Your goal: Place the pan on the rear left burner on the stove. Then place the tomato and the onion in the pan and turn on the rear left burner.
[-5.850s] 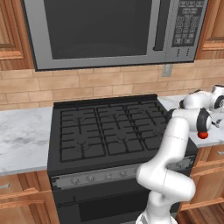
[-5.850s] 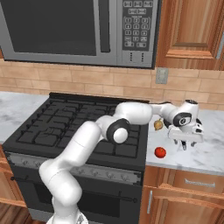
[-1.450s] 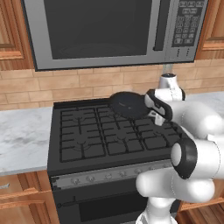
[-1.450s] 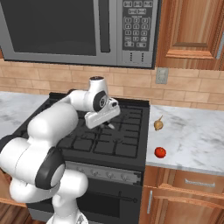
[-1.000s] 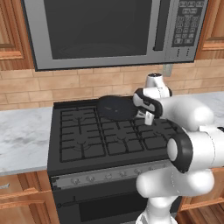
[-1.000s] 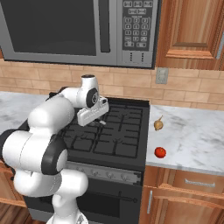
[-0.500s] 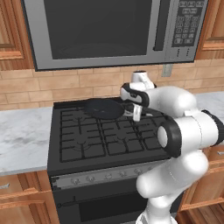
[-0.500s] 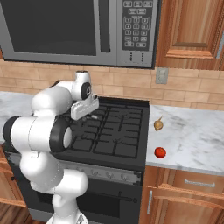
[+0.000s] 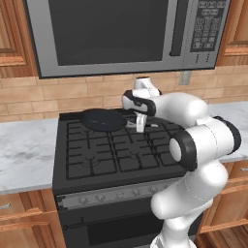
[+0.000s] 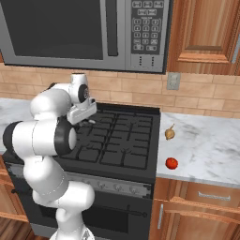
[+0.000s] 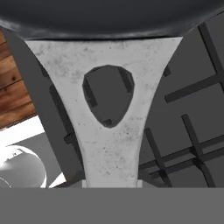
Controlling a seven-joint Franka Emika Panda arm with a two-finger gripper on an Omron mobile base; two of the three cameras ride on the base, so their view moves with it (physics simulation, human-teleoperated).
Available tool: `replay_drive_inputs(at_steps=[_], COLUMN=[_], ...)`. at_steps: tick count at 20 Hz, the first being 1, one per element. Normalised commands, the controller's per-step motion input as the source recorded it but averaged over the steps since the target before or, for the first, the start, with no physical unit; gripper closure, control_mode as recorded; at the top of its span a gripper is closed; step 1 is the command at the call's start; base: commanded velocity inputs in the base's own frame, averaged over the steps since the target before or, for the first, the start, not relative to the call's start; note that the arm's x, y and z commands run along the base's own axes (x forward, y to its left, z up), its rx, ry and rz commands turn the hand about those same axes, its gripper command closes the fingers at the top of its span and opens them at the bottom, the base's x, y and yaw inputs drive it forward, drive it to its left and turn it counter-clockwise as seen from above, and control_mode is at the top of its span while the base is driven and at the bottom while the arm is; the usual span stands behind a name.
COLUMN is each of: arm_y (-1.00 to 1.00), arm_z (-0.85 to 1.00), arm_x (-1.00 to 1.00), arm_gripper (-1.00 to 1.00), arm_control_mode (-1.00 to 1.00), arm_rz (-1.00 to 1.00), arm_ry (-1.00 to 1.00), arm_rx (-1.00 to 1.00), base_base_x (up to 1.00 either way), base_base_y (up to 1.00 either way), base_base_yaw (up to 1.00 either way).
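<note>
The black pan point(image 9: 102, 119) hangs just above the stove's point(image 9: 121, 154) back left corner, over the rear left burner point(image 9: 80, 133). My gripper point(image 9: 138, 124) is shut on its silvery handle point(image 11: 111, 131), at the pan's right. The hand view looks along that handle to the dark pan rim point(image 11: 109, 17), with grate bars beneath. In the right base view my gripper point(image 10: 86, 120) is at the stove's far left and my arm hides the pan. The tomato point(image 10: 171, 163) and the onion point(image 10: 169, 133) lie on the marble counter right of the stove, the onion farther back.
A grey microwave point(image 9: 116, 34) hangs low over the stove. A silver knob strip point(image 9: 116, 194) runs along the stove front. Marble counter flanks the stove on the left point(image 9: 24, 155) and on the right point(image 10: 206, 145). A wall outlet point(image 10: 173, 80) sits on the brick backsplash.
My arm has swung left across the stove, from the right-hand counter to the rear left corner, and now has the pan in its grip. Tomato and onion have stayed put.
</note>
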Motion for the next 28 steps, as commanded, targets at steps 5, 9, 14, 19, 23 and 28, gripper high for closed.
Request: replay_drive_inputs(at_steps=[5, 9, 14, 19, 23, 28], arm_y=[0.33, 0.26, 0.15, 0.07, 0.10, 0.09], arm_z=[0.00, 0.00, 0.00, 0.00, 0.00, -0.03], arm_x=[0.02, 0.17, 0.17, 0.16, 0.17, 0.15], arm_gripper=[1.00, 1.00, 1.00, 1.00, 1.00, 1.00], arm_control_mode=[-1.00, -1.00, -1.00, -1.00, -1.00, -1.00], arm_rz=[0.00, 0.00, -0.02, -0.07, -0.07, -0.06], arm_ry=[-0.05, 0.00, 0.00, 0.00, 0.00, 0.00], arm_rx=[0.00, 0.00, 0.00, -0.02, -0.03, -0.01], base_base_x=[0.00, 0.00, 0.00, 0.00, 0.00, 0.00], base_base_y=[0.00, 0.00, 0.00, 0.00, 0.00, 0.00], base_base_yaw=[0.00, 0.00, 0.00, 0.00, 0.00, 0.00])
